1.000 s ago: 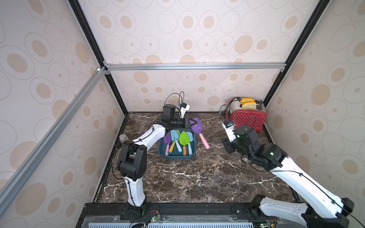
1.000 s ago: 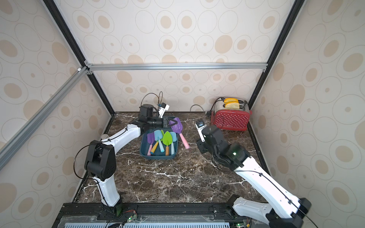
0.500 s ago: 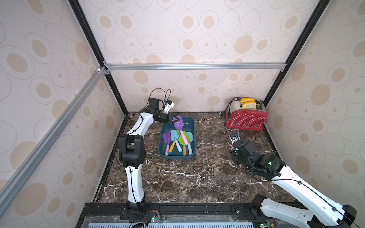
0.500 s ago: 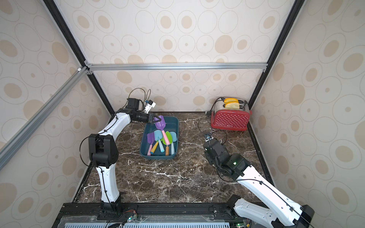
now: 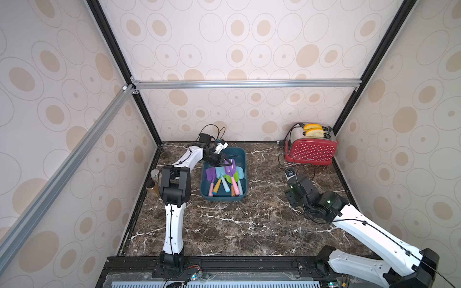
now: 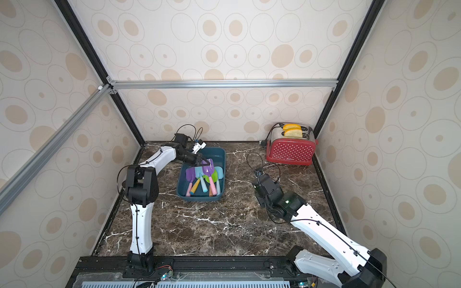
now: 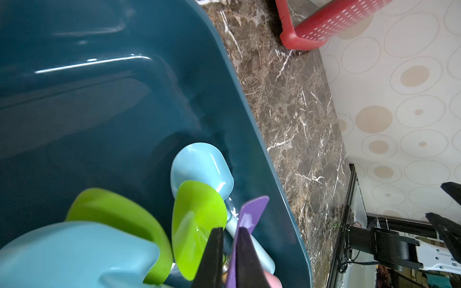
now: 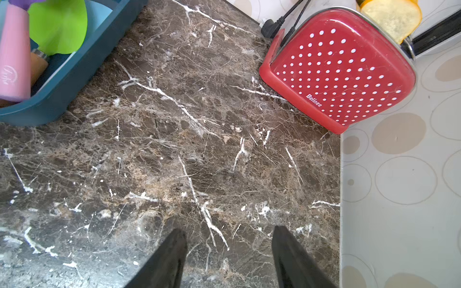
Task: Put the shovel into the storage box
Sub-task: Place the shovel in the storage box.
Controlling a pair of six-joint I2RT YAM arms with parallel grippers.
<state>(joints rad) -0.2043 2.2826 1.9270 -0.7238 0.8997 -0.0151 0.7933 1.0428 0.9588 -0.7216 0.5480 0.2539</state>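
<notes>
Left gripper (image 5: pixel 227 163): clenched on the blade of the purple shovel (image 5: pixel 230 170); in both top views I see the arm reaching in from the far left corner, tips over the far half of the storage box (image 5: pixel 244 159); the left wrist view shows the two black fingers nearly together, with the purple blade edge pinched between them.
Purple shovel: inside the outline of the box, blade toward the far end, pink handle pointing at the near end; it lies over the other shovels; I cannot tell whether the handle rests on them or hangs just above.
Storage box: dark teal tub on the marble tabletop (image 5: pixel 249 224), left of centre, long side running from the near edge toward the back wall; its far end is bare inside.
Other shovels (image 5: pixel 219 178): in the near half of the box; blades purple, light blue and green; handles pink, orange and light blue, all pointing toward the near wall.
Right gripper (image 8: pixel 229 234): released; jaws well apart over bare marble, nothing between them; well apart from the box, in the right half of the table.
Toaster (image 5: pixel 311 152): red with white dots, in the far right corner near the back wall; two bread slices (image 5: pixel 313 131) stand up out of its slots; a black cord trails off its left side.
</notes>
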